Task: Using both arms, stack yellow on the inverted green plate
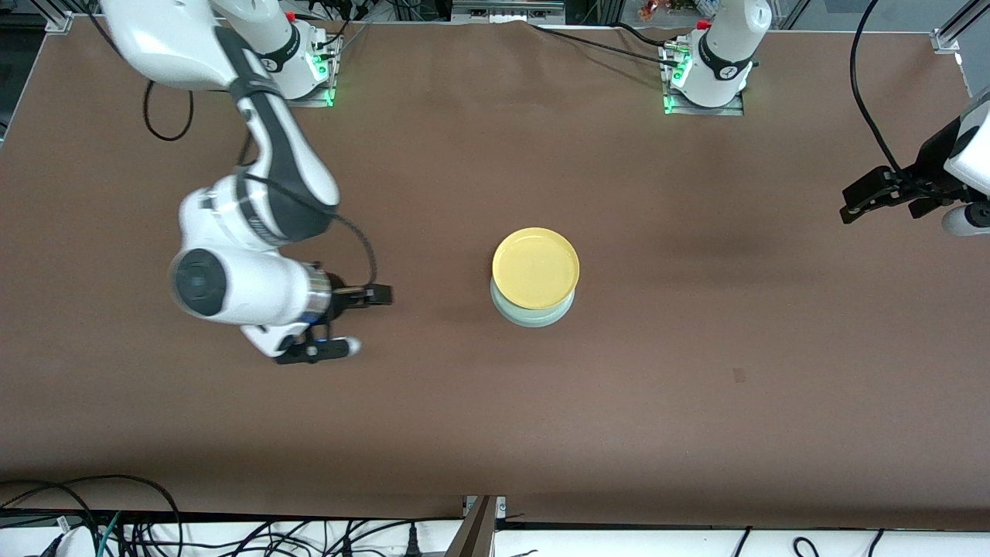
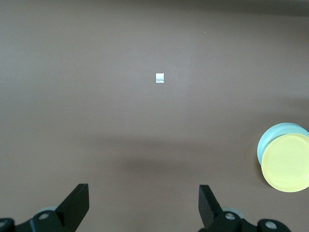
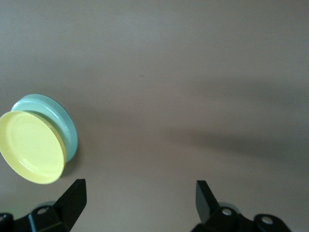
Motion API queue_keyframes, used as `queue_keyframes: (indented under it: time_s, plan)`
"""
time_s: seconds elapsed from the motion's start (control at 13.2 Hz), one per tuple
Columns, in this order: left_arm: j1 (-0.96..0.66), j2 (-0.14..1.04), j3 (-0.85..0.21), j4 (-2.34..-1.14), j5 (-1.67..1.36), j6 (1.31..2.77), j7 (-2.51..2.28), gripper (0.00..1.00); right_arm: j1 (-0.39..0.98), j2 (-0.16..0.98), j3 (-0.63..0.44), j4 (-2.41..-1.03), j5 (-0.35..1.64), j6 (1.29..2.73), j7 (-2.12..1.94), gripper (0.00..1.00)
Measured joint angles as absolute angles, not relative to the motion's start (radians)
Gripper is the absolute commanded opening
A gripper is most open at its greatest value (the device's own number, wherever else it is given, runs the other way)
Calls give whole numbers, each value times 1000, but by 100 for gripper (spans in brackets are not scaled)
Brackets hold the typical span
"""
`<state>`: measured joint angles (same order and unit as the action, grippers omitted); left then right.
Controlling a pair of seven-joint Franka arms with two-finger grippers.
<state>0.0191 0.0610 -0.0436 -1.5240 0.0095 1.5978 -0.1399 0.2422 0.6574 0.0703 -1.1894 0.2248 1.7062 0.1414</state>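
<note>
The yellow plate (image 1: 535, 267) sits rim up on the upside-down pale green plate (image 1: 534, 315) at the middle of the table. Only the green plate's edge shows under it. My right gripper (image 1: 362, 321) is open and empty above bare table, off the stack toward the right arm's end. My left gripper (image 1: 848, 206) is open and empty, near the table's edge at the left arm's end. The left wrist view shows the yellow plate (image 2: 287, 163) on the green plate (image 2: 271, 137), away from the open left gripper (image 2: 144, 203). The right wrist view shows the yellow plate (image 3: 31, 147), the green plate (image 3: 62, 118) and the open right gripper (image 3: 140, 200).
A small square mark (image 1: 739, 375) lies on the brown table, nearer the front camera than the stack and toward the left arm's end. It also shows in the left wrist view (image 2: 160, 78). Cables run along the table's front edge (image 1: 232, 534).
</note>
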Motion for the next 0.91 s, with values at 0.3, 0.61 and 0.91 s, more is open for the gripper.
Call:
queue_keyframes:
  time_s: [0.3,0.61,0.91]
  plan:
    - [19,63,-43,-1524,9,1595,-140,100,183,594,12,-1172,73,1554,47,100]
    - [20,64,-43,-1524,9,1594,-140,100,137,529,-59,-1154,26,1477,-40,100]
    - [20,65,-43,-1524,9,1593,-140,100,67,365,-66,-1278,26,1457,-48,100]
